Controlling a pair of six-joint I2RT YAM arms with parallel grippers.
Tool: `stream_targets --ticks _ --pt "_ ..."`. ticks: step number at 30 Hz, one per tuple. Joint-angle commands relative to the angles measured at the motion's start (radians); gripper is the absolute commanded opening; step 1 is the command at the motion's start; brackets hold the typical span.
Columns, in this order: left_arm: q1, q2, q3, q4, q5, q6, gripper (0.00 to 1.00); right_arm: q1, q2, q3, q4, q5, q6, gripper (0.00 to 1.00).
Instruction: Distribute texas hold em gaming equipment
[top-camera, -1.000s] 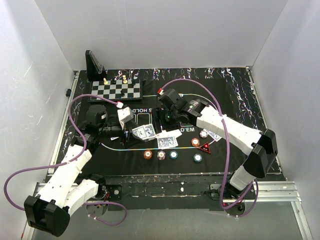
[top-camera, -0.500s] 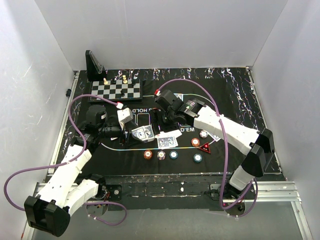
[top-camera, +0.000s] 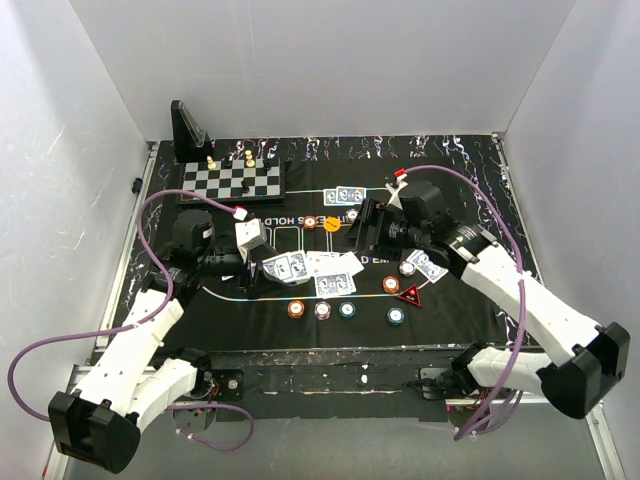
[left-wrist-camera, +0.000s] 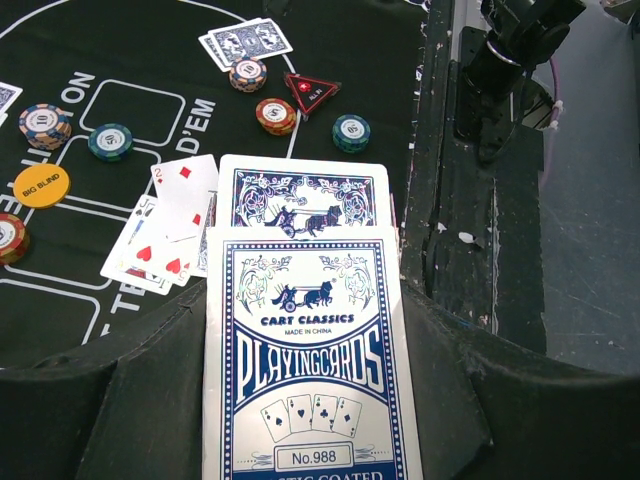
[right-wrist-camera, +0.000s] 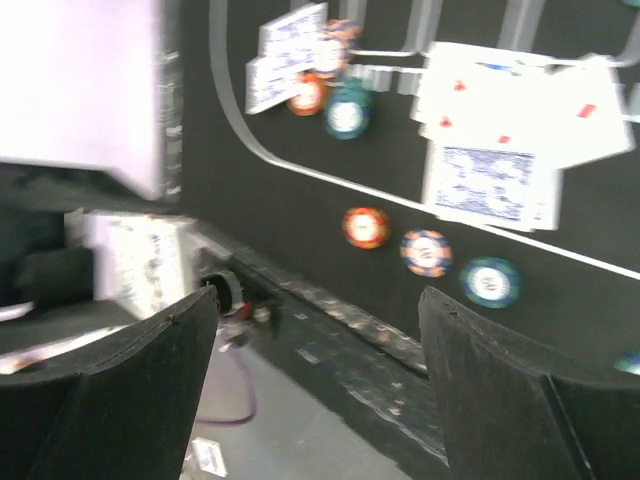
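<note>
Now your left pincer (left-wrist-camera: 303, 290) clamps the deck (left-wrist-camera: 310, 390); tilt it and it may spill onto chips (left-wrist-camera: 275, 115); your right pincer (right-wrist-camera: 315, 300) hangs released.

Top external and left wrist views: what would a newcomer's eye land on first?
A blue-and-white playing-card box fills the left wrist view, clamped in the left gripper. From above, face-up red-suited cards lie fanned mid-mat, and a black-and-white chessboard sits at the back left.

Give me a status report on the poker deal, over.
Left gripper shut on card box. Right gripper open, empty. Face-up cards, chips laid out. Chessboard sits apart, far left.
</note>
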Motion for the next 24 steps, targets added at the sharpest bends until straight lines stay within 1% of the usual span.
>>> stream_targets --ticks 1,4,5,7,13,20,21,24 --pt "-0.001 -0.010 0.041 0.015 0.033 0.009 0.31 0.006 -0.041 -0.062 0.418 -0.290 0.169 0.88" --pt "0.000 -0.012 0.042 0.028 0.029 -0.004 0.31 0.007 -0.003 -0.121 0.643 -0.436 0.278 0.89" --pt "0.000 -0.012 0.042 0.033 0.029 -0.012 0.31 0.009 0.019 -0.127 0.697 -0.464 0.303 0.89" --pt "0.000 -0.013 0.044 0.047 0.026 -0.026 0.31 0.015 0.055 -0.127 0.742 -0.493 0.326 0.89" --pt "0.000 -0.013 0.048 0.062 0.013 -0.050 0.31 0.062 0.152 -0.098 0.753 -0.541 0.320 0.90" --pt "-0.001 -0.015 0.050 0.085 -0.007 -0.057 0.32 0.118 0.221 -0.049 0.736 -0.534 0.318 0.91" --pt "-0.001 -0.013 0.048 0.087 -0.009 -0.057 0.32 0.124 0.229 -0.038 0.738 -0.533 0.321 0.89" --pt "-0.001 -0.007 0.048 0.087 -0.010 -0.054 0.32 0.142 0.269 -0.020 0.758 -0.544 0.351 0.73"
